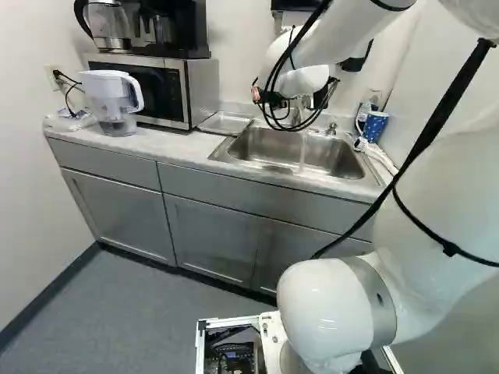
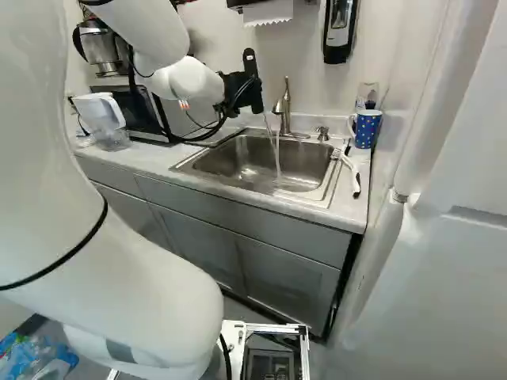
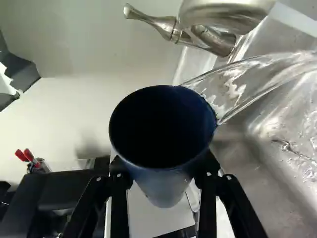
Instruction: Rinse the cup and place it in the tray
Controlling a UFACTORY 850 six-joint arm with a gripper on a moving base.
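Fingers [image 3: 119,204] press the blue cup [image 3: 163,184] from two sides, its dark mouth facing the wrist camera and its rim meeting the running water [image 3: 225,91] beside the faucet [image 3: 225,14]. It looks stiff-walled and probably light when drained, though any water caught inside would add weight; the inside is too dark to tell. Wet, smooth sides may slip, more so as the body tapers, and a hard knock could chip it if it is ceramic. Best hold it around mid-body, rim free, and lower it gently into the tray [image 1: 226,123] by the sink [image 1: 257,148].
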